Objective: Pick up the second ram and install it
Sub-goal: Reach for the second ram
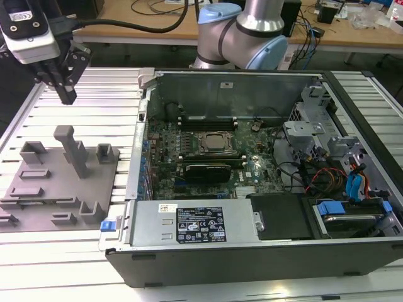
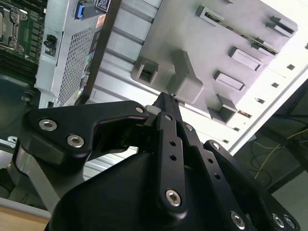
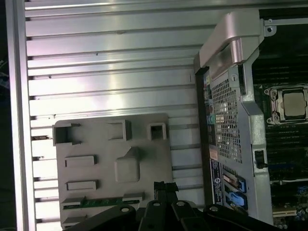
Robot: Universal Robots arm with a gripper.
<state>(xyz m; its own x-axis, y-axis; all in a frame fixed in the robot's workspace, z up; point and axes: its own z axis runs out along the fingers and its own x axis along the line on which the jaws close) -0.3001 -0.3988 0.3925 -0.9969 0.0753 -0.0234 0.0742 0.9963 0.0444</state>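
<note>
Second ram [image 3: 103, 201] lay in an edge slot of the grey fixture [image 3: 94, 144] in the first wrist view, near the gripper [image 3: 165, 185], its empty fingers pressed together. In the exterior view the gripper [image 1: 66, 95] hung above that fixture [image 1: 56, 182]; a clean pick likely needed the fingers spread and squared across the stick's middle.

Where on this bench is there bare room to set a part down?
In the exterior view, bare slatted table lies behind the grey fixture, under the gripper, and in front of it, alongside the computer case. The fixture is crowded with holders, one bearing the second ram; the case interior is packed.
</note>
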